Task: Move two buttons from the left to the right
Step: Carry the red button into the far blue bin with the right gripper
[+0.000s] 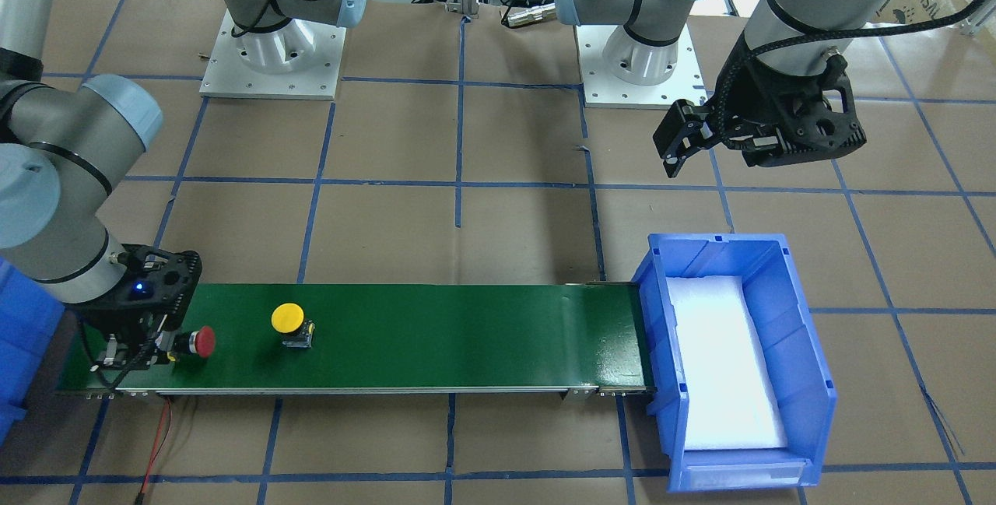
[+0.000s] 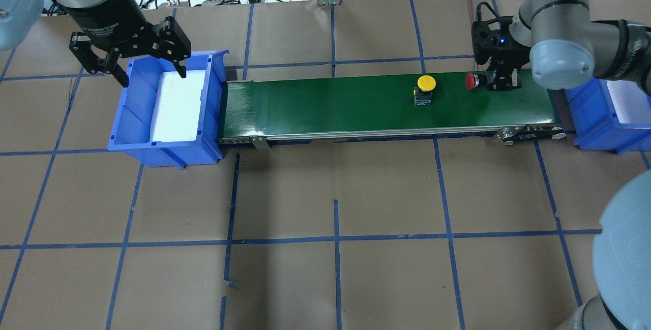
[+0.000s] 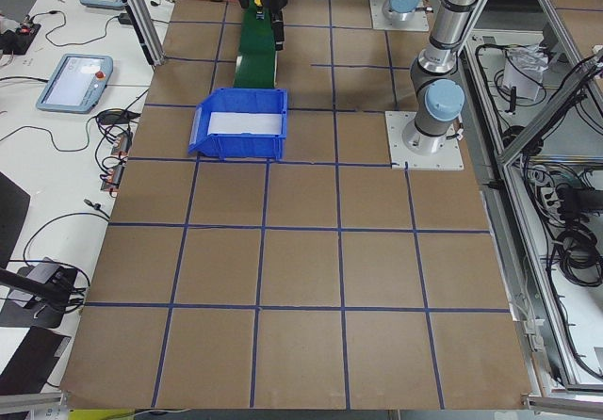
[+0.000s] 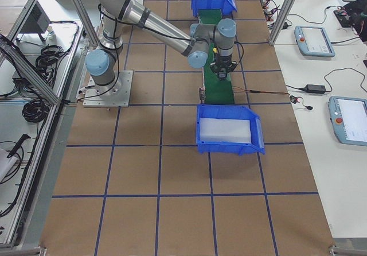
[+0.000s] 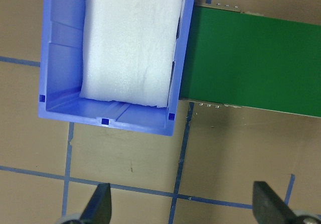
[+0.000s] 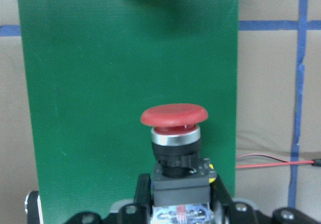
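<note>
I note right gripper [image 2: 501, 82] clenched on red button [image 2: 471, 81] body, cap pointing along green belt [image 2: 330, 106], at belt's right end. Yellow button [image 2: 426, 84] stands on belt near red one, not touching. Left gripper [image 2: 151, 75] spread wide, grasping nothing, above blue bin [image 2: 168, 156] at belt's left end on counter [image 2: 356, 192].

The brown taped table [image 2: 335, 269] bears a green conveyor [image 2: 330, 106], a left bin [image 2: 168, 153] and a right bin [image 2: 595, 137], both blue
</note>
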You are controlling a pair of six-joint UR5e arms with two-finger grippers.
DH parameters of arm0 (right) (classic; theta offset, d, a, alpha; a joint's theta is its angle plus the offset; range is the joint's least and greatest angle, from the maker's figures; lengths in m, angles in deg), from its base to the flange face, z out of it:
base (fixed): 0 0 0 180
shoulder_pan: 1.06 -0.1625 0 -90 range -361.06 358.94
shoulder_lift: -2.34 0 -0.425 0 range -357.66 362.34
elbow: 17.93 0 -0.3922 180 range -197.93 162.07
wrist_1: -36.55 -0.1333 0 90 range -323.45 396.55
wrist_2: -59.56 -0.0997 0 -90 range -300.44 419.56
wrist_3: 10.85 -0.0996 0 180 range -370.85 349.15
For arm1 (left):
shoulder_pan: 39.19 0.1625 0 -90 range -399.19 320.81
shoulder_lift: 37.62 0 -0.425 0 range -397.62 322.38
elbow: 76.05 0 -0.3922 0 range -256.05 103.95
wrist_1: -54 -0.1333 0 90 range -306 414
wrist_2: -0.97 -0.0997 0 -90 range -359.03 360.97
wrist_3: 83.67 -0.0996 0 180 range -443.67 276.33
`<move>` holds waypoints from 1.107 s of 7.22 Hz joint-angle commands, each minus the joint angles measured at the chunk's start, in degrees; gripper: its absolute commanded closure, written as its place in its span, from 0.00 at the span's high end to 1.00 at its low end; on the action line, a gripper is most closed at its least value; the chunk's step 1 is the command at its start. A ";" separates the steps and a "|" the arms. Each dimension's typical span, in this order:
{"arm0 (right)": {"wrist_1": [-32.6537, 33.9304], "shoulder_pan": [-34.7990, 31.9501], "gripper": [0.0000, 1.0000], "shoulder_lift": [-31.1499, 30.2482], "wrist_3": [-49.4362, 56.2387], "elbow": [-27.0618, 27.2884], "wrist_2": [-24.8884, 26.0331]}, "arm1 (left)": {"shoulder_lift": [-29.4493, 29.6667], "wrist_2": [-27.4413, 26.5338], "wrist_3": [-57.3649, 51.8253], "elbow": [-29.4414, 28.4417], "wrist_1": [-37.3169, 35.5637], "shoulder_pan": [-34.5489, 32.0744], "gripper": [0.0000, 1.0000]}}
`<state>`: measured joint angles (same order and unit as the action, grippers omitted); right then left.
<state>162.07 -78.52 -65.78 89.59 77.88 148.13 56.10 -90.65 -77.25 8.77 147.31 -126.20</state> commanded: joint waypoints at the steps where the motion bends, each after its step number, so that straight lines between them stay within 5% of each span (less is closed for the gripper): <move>1: -3.77 6.75 0.06 -0.08 1.85 -8.50 -0.15 | 0.06 0.03 0.00 0.00 -0.14 0.00 1.00; 5: -4.06 23.56 0.06 1.76 9.49 -8.99 -0.32 | 0.06 0.03 0.00 0.00 -0.14 0.00 1.00; 8: -1.17 26.48 0.07 8.88 15.84 -9.95 -1.54 | 0.06 0.03 0.00 0.00 -0.14 0.00 1.00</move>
<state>159.65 -53.06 -59.06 103.89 67.89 147.49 56.27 -90.62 -77.25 8.74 147.17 -126.20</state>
